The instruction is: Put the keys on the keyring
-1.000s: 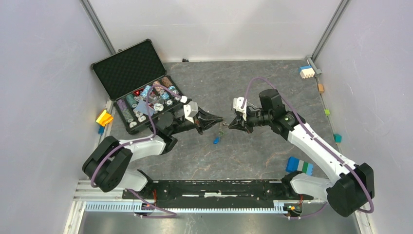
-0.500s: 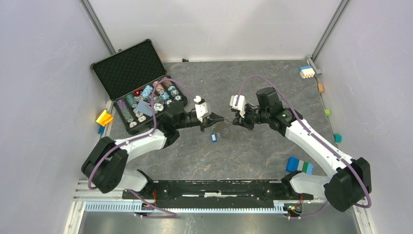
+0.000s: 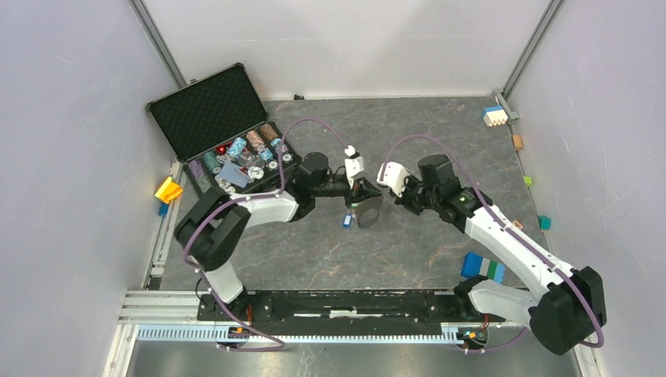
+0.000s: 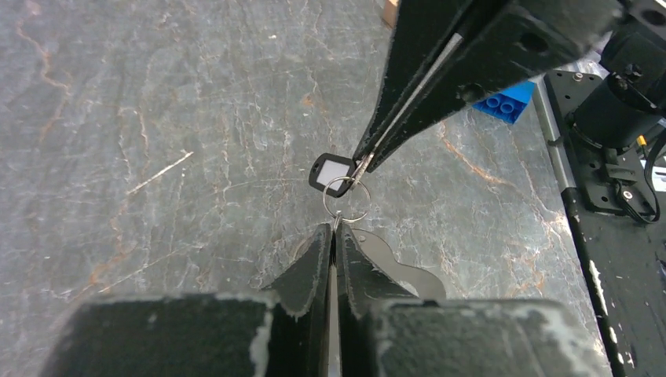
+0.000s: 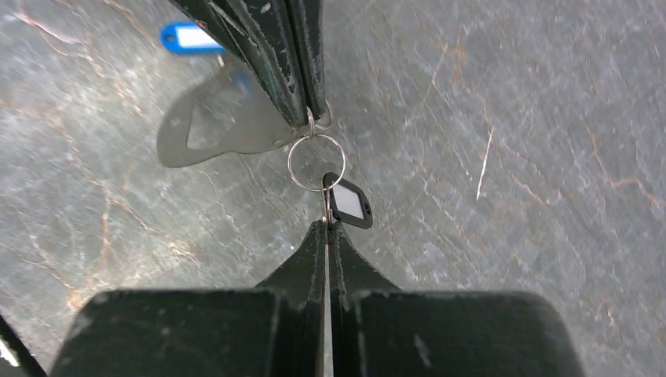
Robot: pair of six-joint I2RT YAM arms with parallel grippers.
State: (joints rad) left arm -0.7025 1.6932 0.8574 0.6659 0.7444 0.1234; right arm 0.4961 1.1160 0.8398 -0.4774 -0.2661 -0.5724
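Left gripper [image 4: 336,234] has swung in, now tip-to-tip with right gripper [image 5: 326,226].
Both pinched shut on the small ring [image 4: 345,198] between them, black tag [image 4: 330,171] hanging there; blue-tagged key [image 5: 188,37] hanging from left tips. Threading underway, I'd judge.

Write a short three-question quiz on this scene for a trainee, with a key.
1. True or false: the blue tag is gripped by a hand.
2. Which colour of tag sits right beside the silver ring between the two hands? A green; B black; C blue.
3. Fill in: the left hand and the right hand meet at the ring from opposite sides, each with its jaws ____.
Key: 1 false, it hangs below the left hand; 2 B, the black tag; 3 shut.
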